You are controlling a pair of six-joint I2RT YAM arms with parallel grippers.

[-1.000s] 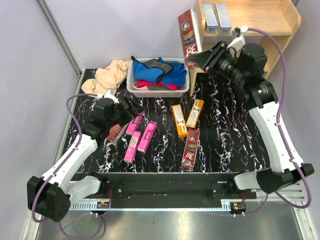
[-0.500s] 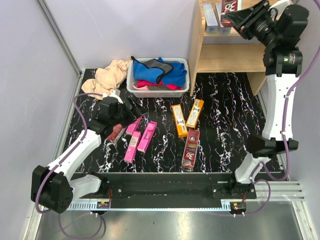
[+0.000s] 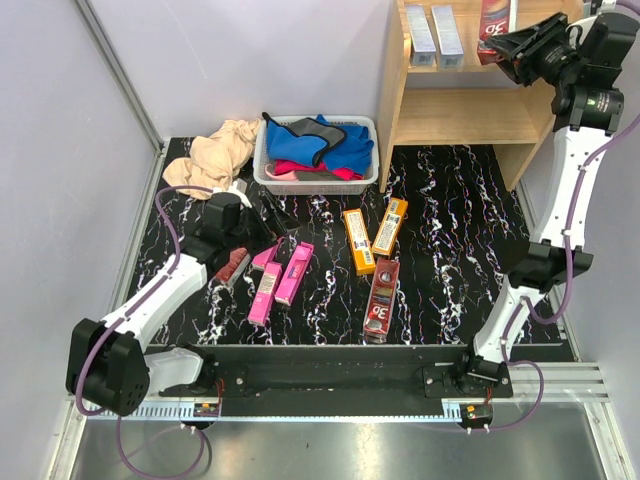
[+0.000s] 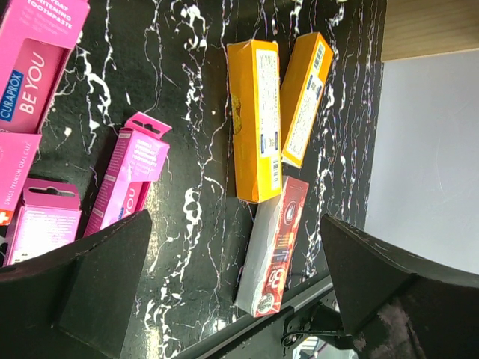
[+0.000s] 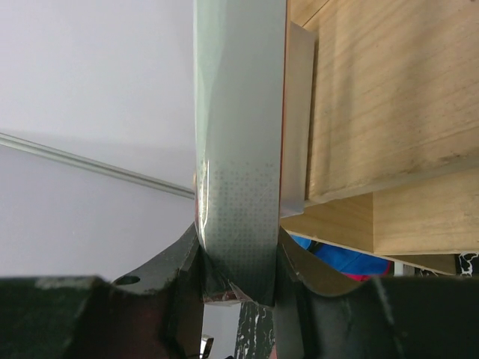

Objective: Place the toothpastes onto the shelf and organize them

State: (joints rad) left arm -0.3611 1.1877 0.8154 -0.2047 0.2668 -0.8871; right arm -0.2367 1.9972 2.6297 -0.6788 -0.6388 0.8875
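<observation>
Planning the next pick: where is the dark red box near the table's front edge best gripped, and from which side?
Take the dark red box at mid-length, across its narrow width, from straight above. It lies flat with both long sides clear, while an orange box crowds its far end.

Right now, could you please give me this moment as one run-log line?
right gripper: shut on dark red toothpaste box, at shelf upper tier | left gripper: open, near pink toothpaste boxes
</observation>
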